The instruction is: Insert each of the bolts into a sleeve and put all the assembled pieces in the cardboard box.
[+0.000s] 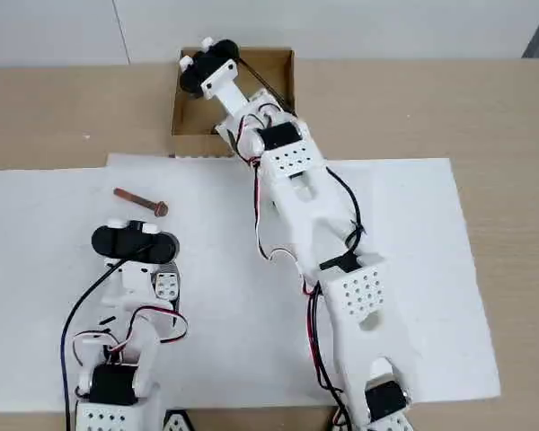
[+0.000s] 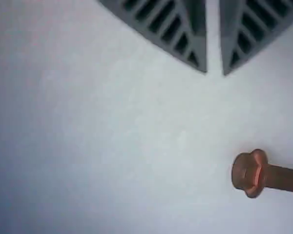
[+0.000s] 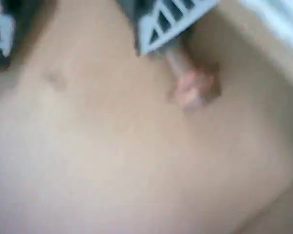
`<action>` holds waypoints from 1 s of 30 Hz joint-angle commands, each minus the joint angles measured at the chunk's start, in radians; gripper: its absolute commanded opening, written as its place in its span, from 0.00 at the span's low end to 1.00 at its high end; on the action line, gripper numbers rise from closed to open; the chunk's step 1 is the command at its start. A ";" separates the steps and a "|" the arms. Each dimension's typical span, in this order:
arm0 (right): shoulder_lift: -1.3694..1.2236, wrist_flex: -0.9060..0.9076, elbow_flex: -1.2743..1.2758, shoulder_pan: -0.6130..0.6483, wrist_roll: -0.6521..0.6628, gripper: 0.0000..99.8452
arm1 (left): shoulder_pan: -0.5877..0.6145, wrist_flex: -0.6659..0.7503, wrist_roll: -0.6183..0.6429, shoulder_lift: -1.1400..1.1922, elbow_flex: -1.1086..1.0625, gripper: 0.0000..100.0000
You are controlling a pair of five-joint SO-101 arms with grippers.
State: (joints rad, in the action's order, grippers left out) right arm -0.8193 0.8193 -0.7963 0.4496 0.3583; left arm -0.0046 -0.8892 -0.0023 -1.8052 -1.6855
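Right gripper (image 1: 205, 70) is down inside the cardboard box (image 1: 278, 70). The right wrist view is blurry, but its fingers look spread. One finger (image 3: 171, 24) touches an assembled piece (image 3: 188, 83), a pale sleeve with a pinkish bolt head at the end. The other finger is well apart from it, so nothing looks clamped. The piece seems to rest on the box floor right under that finger, near a box wall.

Left gripper (image 2: 214, 68) sits low over the white paper sheet (image 1: 413, 269). Its fingertips are nearly together with just a thin slit, nothing between them. One bare copper bolt (image 2: 263, 175) lies flat on the sheet just ahead of those tips and off to one side, head end nearest the gripper, not touching it.

Progress, judged: at least one bolt-in-sleeve piece is in the box or as good as delivered, so this drop-off step is about finished. Left to do: the loose bolt needs picking up, fitting into a sleeve, then boxing. How many pieces are already in the box I cannot tell, since the arm covers much of its inside.
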 commanded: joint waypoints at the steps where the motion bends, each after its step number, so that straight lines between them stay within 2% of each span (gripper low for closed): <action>1: 0.131 0.154 -0.078 0.001 0.006 0.15 | 0.005 -0.002 -0.002 -0.011 0.005 0.01; 9: 0.289 0.466 -0.107 0.005 0.003 0.15 | 0.005 -0.002 -0.002 -0.011 0.005 0.01; 20: 0.343 0.774 -0.107 -0.002 0.005 0.15 | 0.005 -0.002 -0.002 -0.011 0.005 0.01; 30: 0.332 0.848 -0.104 -0.071 0.018 0.16 | 0.005 -0.002 -0.002 -0.011 0.005 0.01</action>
State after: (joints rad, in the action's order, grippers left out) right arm -0.5462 1.6525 -0.8531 0.4020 0.3583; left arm -0.0046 -0.8892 -0.0023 -1.8052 -1.6855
